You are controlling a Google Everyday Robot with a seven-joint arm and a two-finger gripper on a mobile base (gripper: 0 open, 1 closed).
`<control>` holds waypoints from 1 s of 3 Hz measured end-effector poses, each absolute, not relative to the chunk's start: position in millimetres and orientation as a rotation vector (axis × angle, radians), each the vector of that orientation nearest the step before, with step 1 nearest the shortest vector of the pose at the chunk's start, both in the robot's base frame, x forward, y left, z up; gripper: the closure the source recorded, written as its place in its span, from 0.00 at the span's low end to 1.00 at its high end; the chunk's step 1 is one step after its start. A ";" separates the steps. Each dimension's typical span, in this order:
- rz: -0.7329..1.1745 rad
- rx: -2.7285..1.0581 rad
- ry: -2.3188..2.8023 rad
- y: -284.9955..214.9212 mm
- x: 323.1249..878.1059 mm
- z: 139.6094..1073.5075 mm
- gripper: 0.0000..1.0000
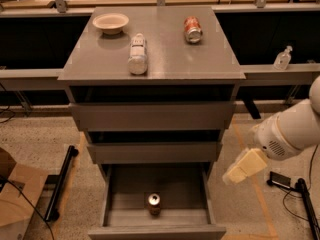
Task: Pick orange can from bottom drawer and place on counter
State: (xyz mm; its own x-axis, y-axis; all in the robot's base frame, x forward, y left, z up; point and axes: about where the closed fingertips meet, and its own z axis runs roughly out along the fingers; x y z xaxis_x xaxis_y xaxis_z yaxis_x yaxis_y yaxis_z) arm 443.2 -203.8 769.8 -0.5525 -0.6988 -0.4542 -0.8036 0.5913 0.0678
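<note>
The orange can (154, 204) stands upright inside the open bottom drawer (156, 231), near its front and centre, silver top up. The counter (170, 59) is the grey top of the cabinet above it. My gripper (244, 166) hangs at the end of the white arm to the right of the cabinet. It is at about the height of the bottom drawer's top edge, outside the drawer and apart from the can. It holds nothing that I can see.
On the counter are a white bowl (111, 22) at the back left, a white bottle (137, 54) lying on its side, and a red-and-white can (192, 29). The two upper drawers are closed. A cardboard box (17, 199) and a black bar lie on the floor at left; cables are at right.
</note>
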 end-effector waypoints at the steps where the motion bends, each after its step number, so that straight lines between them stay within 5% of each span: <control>1: 0.559 -0.998 2.468 -190.1 433.5 701.4 0.00; 3: 0.606 -0.944 2.499 -184.2 435.8 689.1 0.00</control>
State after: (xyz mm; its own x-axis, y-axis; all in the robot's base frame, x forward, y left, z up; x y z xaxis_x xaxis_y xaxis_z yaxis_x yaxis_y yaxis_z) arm 435.8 -184.2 689.1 -0.6923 -0.5172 -0.5033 -0.6902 0.6780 0.2526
